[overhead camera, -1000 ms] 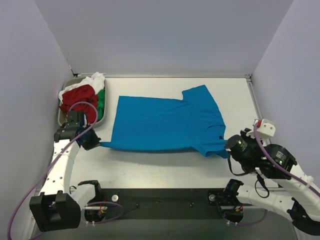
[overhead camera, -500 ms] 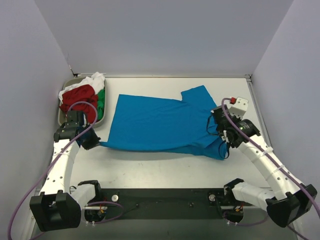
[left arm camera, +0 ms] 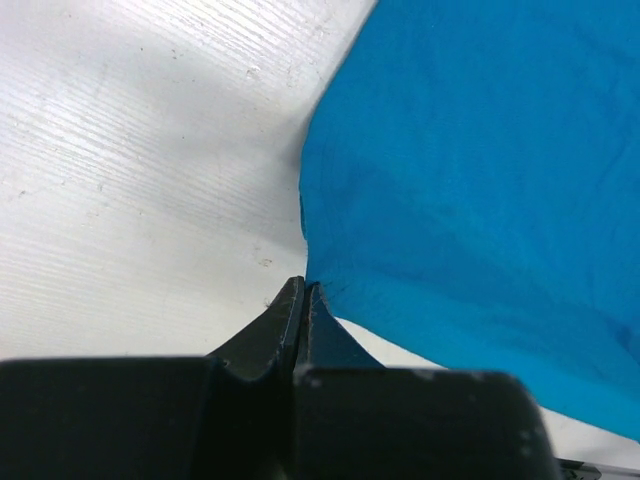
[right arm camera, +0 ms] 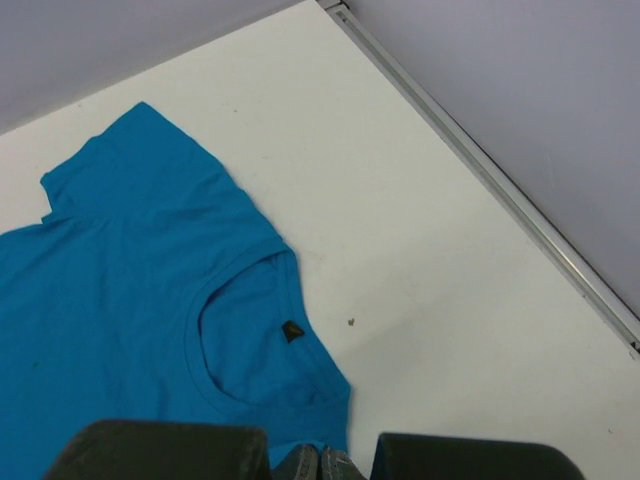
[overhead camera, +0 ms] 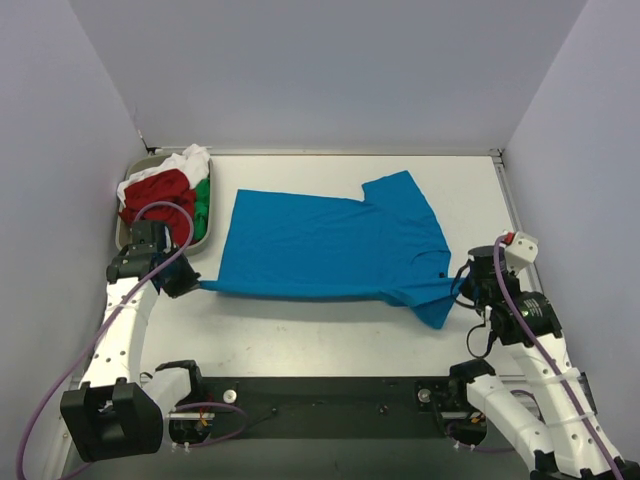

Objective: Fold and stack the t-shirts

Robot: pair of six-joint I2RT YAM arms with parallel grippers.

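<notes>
Right claw [overhead camera: 461,290] pulled blue t-shirt [overhead camera: 320,250] shoulder outward — clamped on it; left claw [left arm camera: 303,292] clamps hem.

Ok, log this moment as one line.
left fingers: shut on blue shirt corner | right fingers: shut on collar side | other shirts: in tray

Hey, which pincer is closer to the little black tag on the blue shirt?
Right. The right pincer pinches the blue shirt at its edge close to the black tag; the left pincer grips the hem corner at the shirt's opposite end.
</notes>
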